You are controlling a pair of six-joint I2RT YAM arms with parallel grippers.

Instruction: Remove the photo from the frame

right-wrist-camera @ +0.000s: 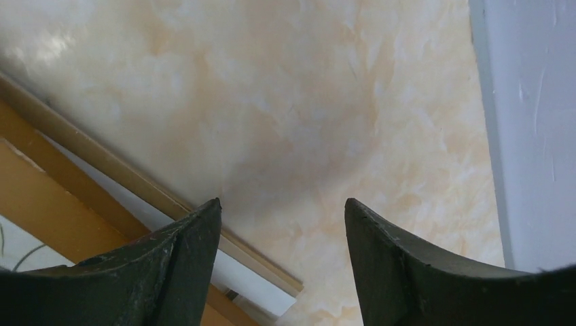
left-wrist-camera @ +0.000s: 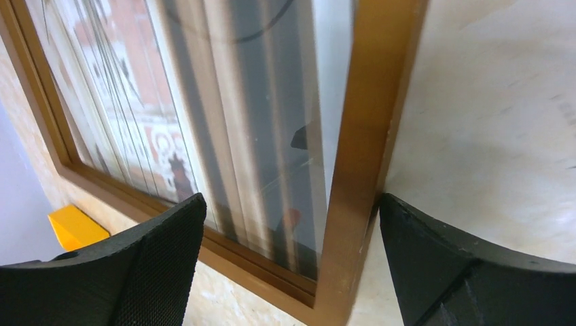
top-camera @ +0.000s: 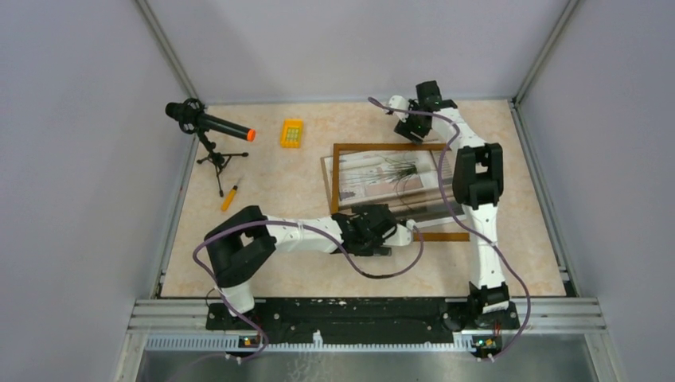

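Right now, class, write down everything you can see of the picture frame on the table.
The frame is a large rectangle with a narrow, glossy brown rim that looks like wood. It lies flat and face up on the marbled beige table. The photo shows inside it and seems skewed, jutting past the left rim. The open left gripper straddles the near rim, but contact is unclear. The right gripper hovers beside the middle of the far rim.

1 corner of the frame (top-camera: 390, 145) hidden under left arm (top-camera: 306, 233); yellow block (top-camera: 292, 132) indistinct.
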